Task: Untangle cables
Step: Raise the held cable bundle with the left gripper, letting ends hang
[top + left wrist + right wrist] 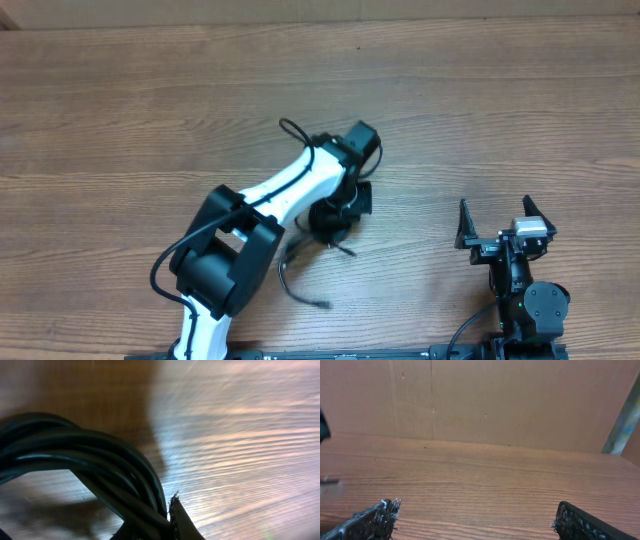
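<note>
Though the left arm hides most cables, one trails out below.

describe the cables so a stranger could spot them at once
On the wooden table, find the white-and-black left arm reaching to the middle. Under its end effector sits a clump of thin black cables, ends trailing out. Unlike the arm's own cord, they are held in the left gripper.

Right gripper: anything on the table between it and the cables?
Nothing visible. Only bare table lies between the right gripper, jaws open, and the cables. The left arm is over the bundle from above, so part of the bundle is covered in the overhead view.
</note>
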Robot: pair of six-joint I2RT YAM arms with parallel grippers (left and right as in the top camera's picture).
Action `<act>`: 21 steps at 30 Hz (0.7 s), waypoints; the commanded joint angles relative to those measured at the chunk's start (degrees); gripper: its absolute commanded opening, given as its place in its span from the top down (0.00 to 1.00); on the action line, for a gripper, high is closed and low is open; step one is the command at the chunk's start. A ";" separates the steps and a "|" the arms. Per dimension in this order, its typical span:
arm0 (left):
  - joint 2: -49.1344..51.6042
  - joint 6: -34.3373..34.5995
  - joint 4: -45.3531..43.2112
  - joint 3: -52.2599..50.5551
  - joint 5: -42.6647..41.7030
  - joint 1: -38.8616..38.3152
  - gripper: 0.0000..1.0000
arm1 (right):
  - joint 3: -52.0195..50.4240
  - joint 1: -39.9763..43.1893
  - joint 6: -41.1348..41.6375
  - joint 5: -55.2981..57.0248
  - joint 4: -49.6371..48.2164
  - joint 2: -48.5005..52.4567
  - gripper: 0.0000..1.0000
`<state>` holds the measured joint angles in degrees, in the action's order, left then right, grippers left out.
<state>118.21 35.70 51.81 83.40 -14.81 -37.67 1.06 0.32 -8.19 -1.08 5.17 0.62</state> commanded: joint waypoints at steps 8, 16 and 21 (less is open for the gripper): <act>-0.07 -33.53 5.40 17.38 -0.07 2.89 0.96 | -0.61 -0.26 -0.26 0.39 -0.33 -0.46 0.00; 0.22 -46.10 9.79 14.97 0.44 1.62 0.96 | -0.61 -0.26 -0.26 0.39 -0.33 -0.46 0.00; 0.20 -42.91 8.39 14.97 0.37 1.64 0.96 | -0.61 -0.26 -0.26 0.39 -0.33 -0.46 0.00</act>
<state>118.24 -6.44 60.88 98.61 -14.52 -35.99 1.06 0.32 -8.21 -1.08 5.15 0.62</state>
